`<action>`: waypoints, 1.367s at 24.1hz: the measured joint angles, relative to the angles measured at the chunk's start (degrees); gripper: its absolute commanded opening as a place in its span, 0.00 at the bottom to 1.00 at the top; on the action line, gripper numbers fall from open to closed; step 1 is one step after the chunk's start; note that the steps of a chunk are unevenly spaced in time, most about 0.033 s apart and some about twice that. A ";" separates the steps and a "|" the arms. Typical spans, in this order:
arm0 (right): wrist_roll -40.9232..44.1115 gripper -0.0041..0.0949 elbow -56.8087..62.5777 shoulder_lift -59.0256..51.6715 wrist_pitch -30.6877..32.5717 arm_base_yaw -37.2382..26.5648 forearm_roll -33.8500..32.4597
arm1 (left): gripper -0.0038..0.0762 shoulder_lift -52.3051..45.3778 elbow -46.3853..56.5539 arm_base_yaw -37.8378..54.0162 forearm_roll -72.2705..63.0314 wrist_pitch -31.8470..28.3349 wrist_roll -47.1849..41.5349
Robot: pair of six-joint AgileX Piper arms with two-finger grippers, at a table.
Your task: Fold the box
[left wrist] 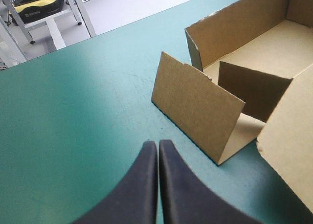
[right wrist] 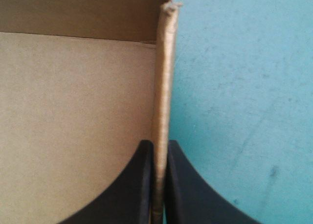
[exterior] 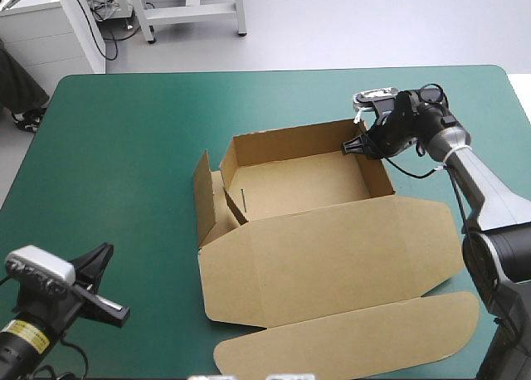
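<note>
The brown box (exterior: 303, 189) sits mid-table as an open tray, its lid (exterior: 332, 260) lying flat toward the near edge. Its far and right walls stand; a loose left flap (left wrist: 195, 104) stands tilted outward. My right gripper (exterior: 363, 144) is at the tray's far right corner, its black fingers (right wrist: 142, 185) pinched on the right wall (right wrist: 162, 111), one inside and one outside. My left gripper (left wrist: 158, 148) is shut with nothing in it, well above the teal-green cover near the front left corner, pointing at the left flap a short way ahead.
Bare teal-green cover (exterior: 124, 148) stretches left of the box and beyond it to the far edge. The lid's rounded tuck flap (exterior: 357, 330) reaches close to the near table edge.
</note>
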 measured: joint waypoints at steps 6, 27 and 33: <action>-2.20 0.25 -0.12 0.00 0.41 0.00 0.05 | 0.04 -9.60 0.86 0.00 -0.98 6.77 -0.13; -2.04 0.48 -13.51 -13.83 15.14 0.37 -3.27 | 0.04 -11.21 1.16 0.00 -0.96 11.06 -0.13; -0.58 0.48 -13.51 -2.36 15.09 0.37 -3.37 | 0.04 -11.21 1.16 0.00 -1.14 10.87 -0.13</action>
